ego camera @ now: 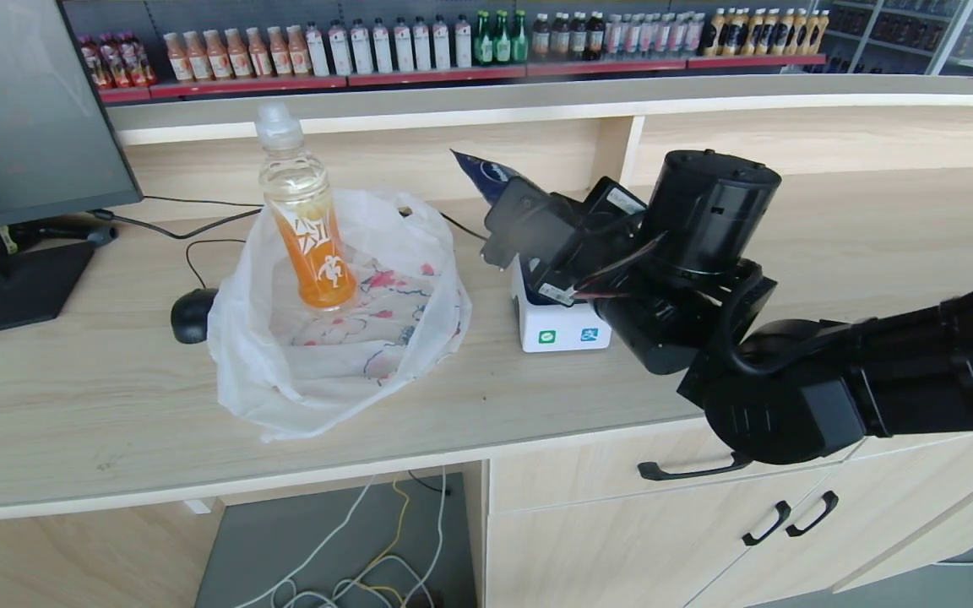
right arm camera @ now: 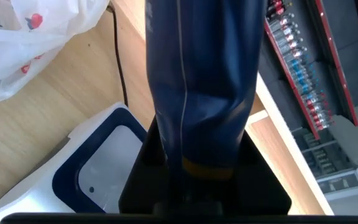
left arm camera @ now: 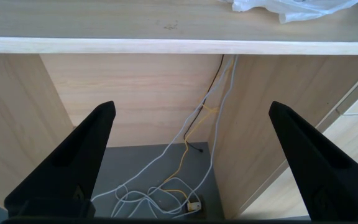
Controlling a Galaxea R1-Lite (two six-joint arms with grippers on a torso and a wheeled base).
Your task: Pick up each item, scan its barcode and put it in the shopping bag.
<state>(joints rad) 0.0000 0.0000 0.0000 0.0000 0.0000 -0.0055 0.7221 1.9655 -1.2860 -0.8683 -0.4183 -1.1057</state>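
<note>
While your right gripper [ego camera: 510,221] pinches the blue packet [ego camera: 480,173] above the scanner [ego camera: 561,331], your left gripper [left arm camera: 190,112] hangs spread wide below the counter [left arm camera: 166,25] edge.

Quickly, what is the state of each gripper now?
Left gripper: open, empty.
Right gripper: shut on the blue packet.

Bright, even light covers the pale wood-grain counter [ego camera: 73,397]. Shadows are soft, and faint beside the translucent white plastic bag [ego camera: 419,253]. Beneath the counter's front edge it is dimmer. The close dark blue foil packet [right arm camera: 197,81] is blurred.
</note>
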